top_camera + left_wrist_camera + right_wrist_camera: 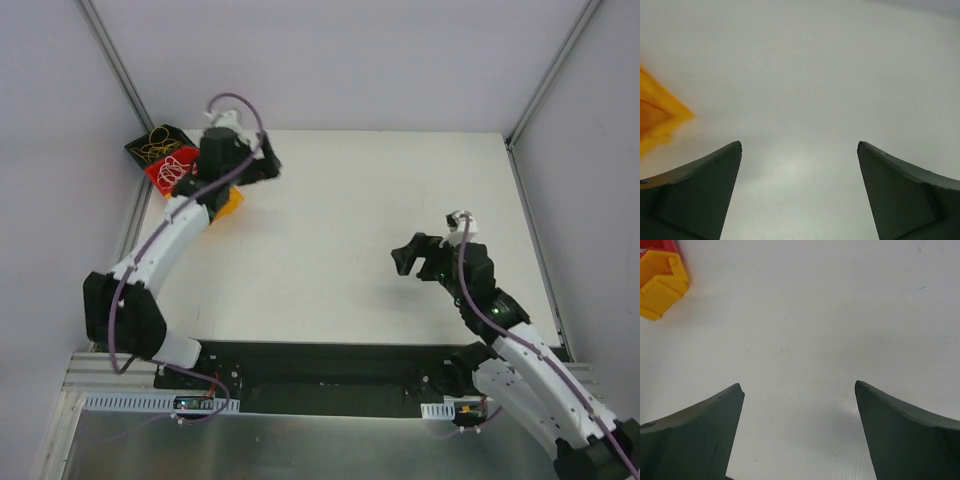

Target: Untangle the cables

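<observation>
Currently left tool point(799, 143) reaches far forward, right tool point(798, 384) nearer; both gape empty.

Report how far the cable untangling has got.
Done, apparently: yellow cables lie apart in a black bin, white cables in a red bin. In hand: nothing; left gripper and right gripper are both open and empty. Left: unclear; the orange bin is mostly hidden under the left arm, and no loose cables show on the table.
</observation>
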